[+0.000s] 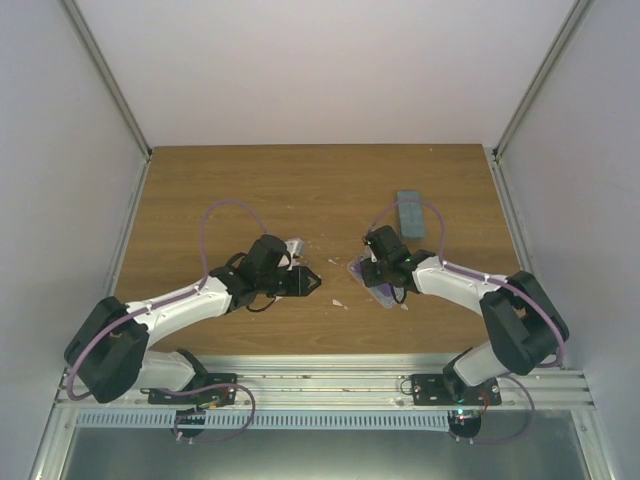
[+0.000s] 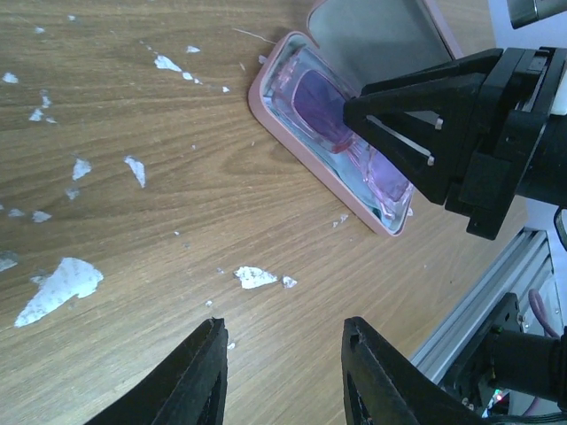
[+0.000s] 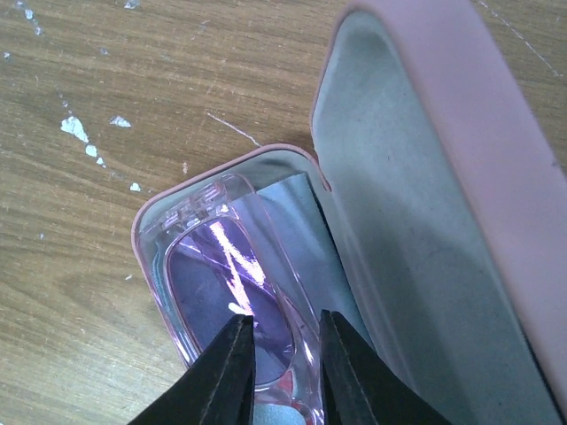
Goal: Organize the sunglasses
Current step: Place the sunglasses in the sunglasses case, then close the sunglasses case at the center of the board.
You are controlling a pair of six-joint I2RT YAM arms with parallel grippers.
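Aluminium rail (image 1: pixel 320 385), white-flecked wooden tabletop (image 1: pixel 300 190), pink sunglasses (image 3: pixel 213 266) in open case (image 3: pixel 443 133), pale walls (image 1: pixel 60 150).

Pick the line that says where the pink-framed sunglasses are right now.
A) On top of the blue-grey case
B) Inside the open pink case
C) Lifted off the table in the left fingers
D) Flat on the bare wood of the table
B: the pink sunglasses lie in the bottom half of the pink case, whose lid stands open beside them.
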